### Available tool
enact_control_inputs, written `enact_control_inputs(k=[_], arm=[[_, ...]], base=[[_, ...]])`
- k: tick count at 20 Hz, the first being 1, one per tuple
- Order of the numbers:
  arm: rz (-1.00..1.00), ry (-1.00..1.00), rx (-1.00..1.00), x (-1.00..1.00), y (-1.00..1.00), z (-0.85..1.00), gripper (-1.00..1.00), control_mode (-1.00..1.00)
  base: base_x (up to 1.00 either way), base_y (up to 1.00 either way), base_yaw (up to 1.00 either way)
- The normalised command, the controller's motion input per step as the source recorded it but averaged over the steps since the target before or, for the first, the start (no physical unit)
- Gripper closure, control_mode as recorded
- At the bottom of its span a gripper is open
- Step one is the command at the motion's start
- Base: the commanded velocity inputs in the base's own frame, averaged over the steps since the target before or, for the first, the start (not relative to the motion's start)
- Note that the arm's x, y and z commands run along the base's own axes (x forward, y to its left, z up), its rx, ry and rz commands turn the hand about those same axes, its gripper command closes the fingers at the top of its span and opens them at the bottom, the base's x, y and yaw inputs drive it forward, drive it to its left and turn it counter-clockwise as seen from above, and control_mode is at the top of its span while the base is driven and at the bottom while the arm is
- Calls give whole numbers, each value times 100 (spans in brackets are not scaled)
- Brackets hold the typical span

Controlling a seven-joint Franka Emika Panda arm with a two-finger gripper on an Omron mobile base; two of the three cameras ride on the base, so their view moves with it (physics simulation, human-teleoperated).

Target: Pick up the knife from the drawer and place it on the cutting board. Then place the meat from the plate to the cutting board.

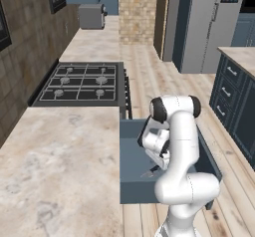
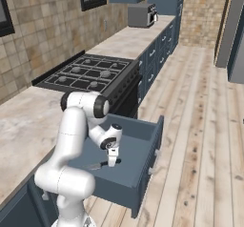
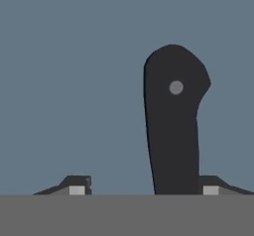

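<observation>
- The knife (image 3: 173, 126) lies flat in the open drawer (image 2: 143, 171).
- The gripper (image 3: 144, 190) straddles its black handle, jaws apart, gripping nothing yet.
- Stiff, light, probably slippery (grasp the handle mid-length).

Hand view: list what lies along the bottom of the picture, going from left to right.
Left dark finger tip → bare slate-blue drawer floor → black knife handle with a grey rivet → right dark finger tip, right beside the handle. The gripper stands open astride the handle.
</observation>
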Motion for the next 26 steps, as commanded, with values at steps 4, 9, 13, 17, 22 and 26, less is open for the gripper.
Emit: enact_control_inputs(k=[4, 9, 13, 17, 22, 26], arm=[[0, -8, -1, 0, 13, -53, 100, -100], [0, -8, 0, -30, -19, -58, 100, -100], [0, -5, -3, -90, -62, -74, 100, -100], [0, -17, -5, -57, -51, -63, 100, -100], [0, -12, -3, -7, -25, -33, 100, -100], [-1, 2, 6, 0, -16, 34, 100, -100]], base=[[0, 0, 0], [0, 0, 0], [0, 0, 0], [0, 0, 0], [0, 0, 0], [0, 0, 0]])
